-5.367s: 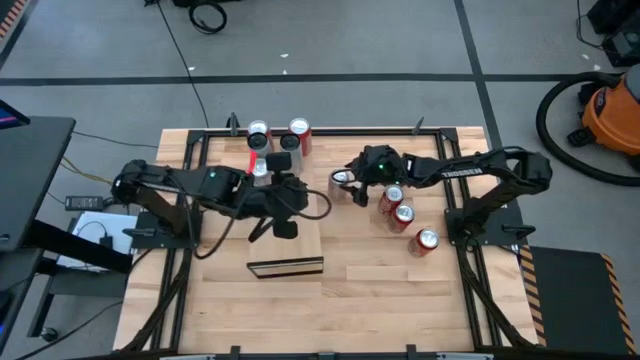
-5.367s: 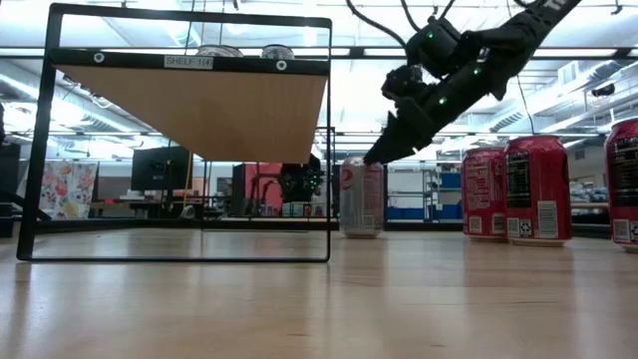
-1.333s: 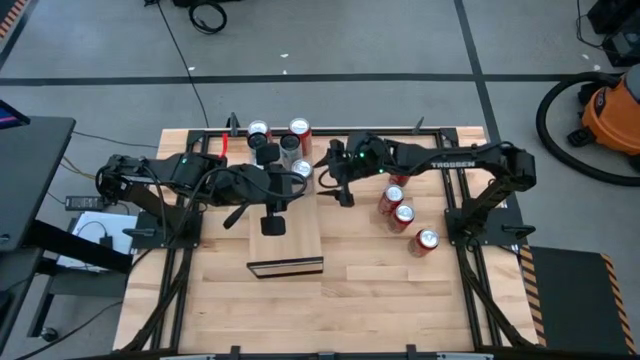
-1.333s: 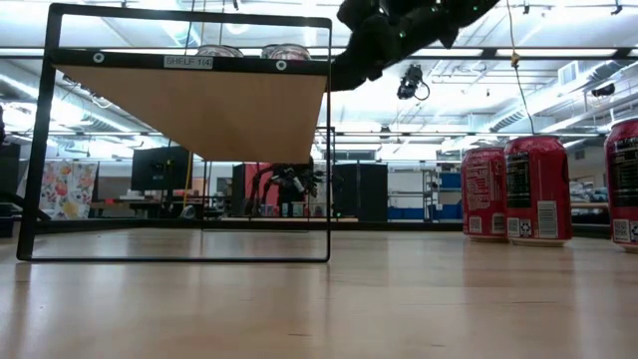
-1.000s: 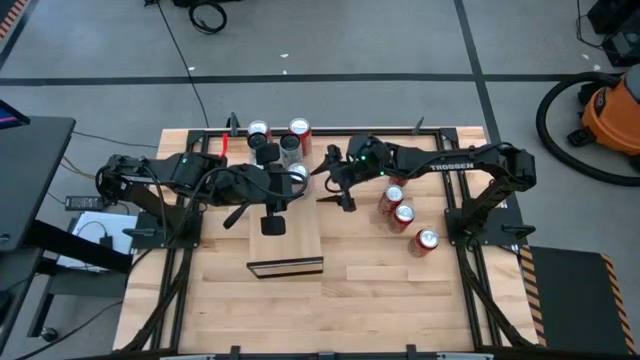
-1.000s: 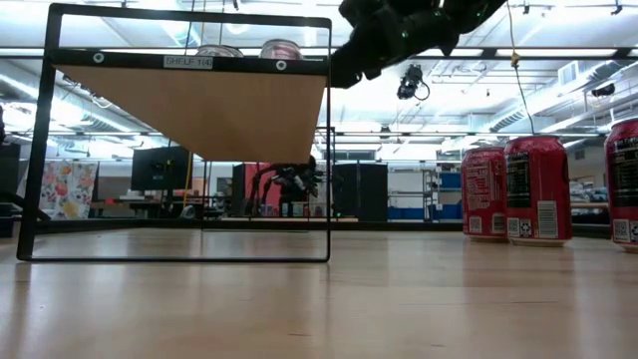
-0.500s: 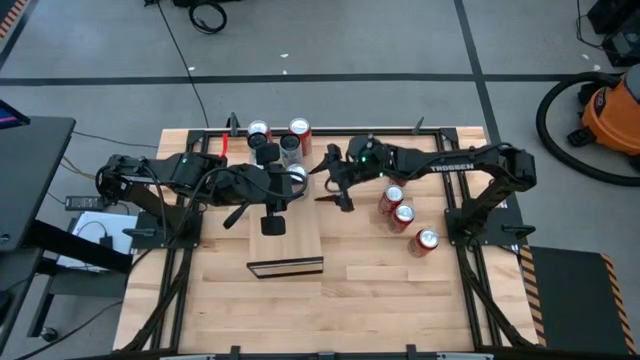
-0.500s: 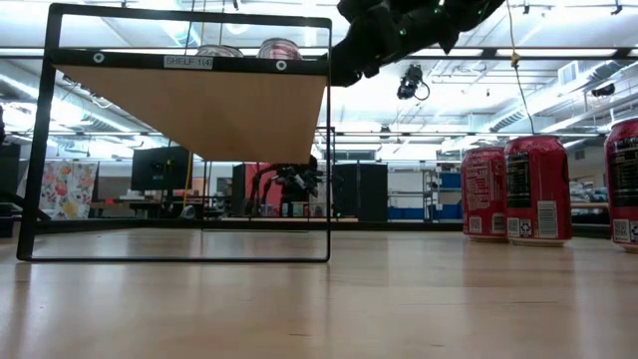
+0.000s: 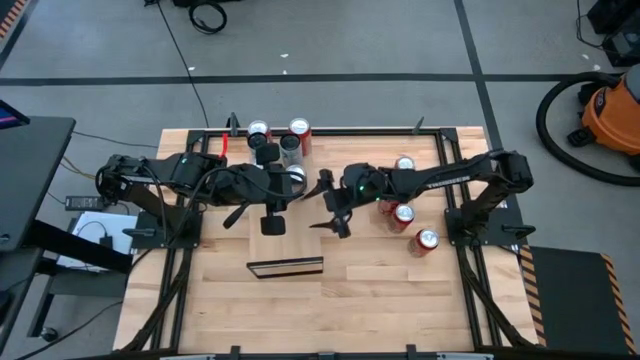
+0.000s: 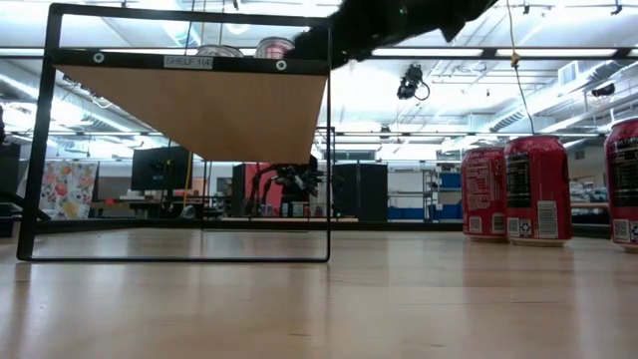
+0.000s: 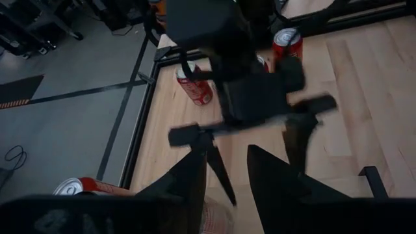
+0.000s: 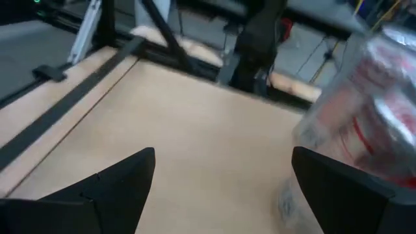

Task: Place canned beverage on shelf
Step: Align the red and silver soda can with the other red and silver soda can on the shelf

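Observation:
The shelf (image 9: 296, 240) is a pale wood slab in a black frame; the low view shows its underside (image 10: 199, 105). A silver can (image 9: 295, 175) stands on its far end, and its top shows in the low view (image 10: 276, 45). My left gripper (image 9: 288, 183) is above this can, part shut. My right gripper (image 9: 327, 205) hangs open and empty just right of the shelf, and the silver can (image 12: 364, 97) shows blurred past its fingers. Four red cans (image 9: 403, 212) stand on the table at the right. My left gripper slants down over the silver can from the table's left. The can's pale top (image 11: 218, 216) shows between the bases of the two fingers (image 11: 192, 175). The arm's own body hides part of the can's wall. The can stands upright on the shelf.
More cans (image 9: 299, 128) stand behind the shelf at the table's far edge, and another can top (image 10: 217, 50) shows on the shelf. A red can (image 11: 84, 188) shows beside my left gripper. Red cans (image 10: 518, 191) fill the right side. Bare tabletop (image 9: 380, 290) lies toward the near edge.
My right gripper has drawn away from the silver can toward the table's near edge and a little left, staying open. A can at the far right that the arm had covered now shows. The silver can has gone from the table up onto the shelf.

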Motion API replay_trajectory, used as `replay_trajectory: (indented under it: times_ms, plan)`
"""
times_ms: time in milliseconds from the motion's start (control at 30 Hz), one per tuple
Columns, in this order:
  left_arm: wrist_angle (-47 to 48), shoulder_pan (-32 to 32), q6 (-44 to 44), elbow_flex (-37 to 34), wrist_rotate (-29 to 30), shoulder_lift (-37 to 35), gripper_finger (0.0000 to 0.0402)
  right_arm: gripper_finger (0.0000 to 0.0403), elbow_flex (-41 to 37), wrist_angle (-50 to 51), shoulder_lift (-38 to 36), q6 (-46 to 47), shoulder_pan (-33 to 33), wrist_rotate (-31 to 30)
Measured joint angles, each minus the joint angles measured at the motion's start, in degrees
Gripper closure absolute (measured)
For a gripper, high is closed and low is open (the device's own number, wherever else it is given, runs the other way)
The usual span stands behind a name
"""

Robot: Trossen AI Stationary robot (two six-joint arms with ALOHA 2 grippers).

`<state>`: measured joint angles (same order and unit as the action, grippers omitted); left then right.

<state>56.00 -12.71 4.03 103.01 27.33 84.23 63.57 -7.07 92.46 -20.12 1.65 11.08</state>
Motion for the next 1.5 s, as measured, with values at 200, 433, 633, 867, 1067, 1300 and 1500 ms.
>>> replay_trajectory:
  times_ms: [200,433,633,867,1067,1300,1500]
  plan:
    - [0.3,0.0,-0.2,0.0,0.0,0.0,0.0281,0.0030,-0.3,-0.8,2.5,-0.6,0.2,-7.3]
    - [0.6,0.0,-0.4,0.0,0.0,0.0,0.0281,0.0030,-0.3,4.4,1.8,-0.6,1.3,-21.2]
    - [1.1,0.0,-1.4,0.0,0.0,0.0,0.0281,0.0030,-0.3,4.7,1.7,-0.4,1.2,-25.9]
    - [12.0,0.8,-9.1,0.0,0.0,1.7,0.0281,0.0030,-0.3,5.1,-0.4,-0.9,-0.7,-26.4]
    - [16.9,3.4,-9.0,0.0,4.6,5.8,0.0281,0.0030,-0.3,5.4,-3.3,-0.8,-0.8,-16.7]
    - [20.3,6.9,-5.1,-0.1,5.7,6.3,0.0281,0.0030,-1.4,3.4,-2.7,-0.7,-0.8,-13.0]
    - [19.6,10.3,0.9,-0.1,-1.2,6.6,0.0281,0.0030,-5.8,-4.2,-2.7,-0.4,-0.9,-11.1]
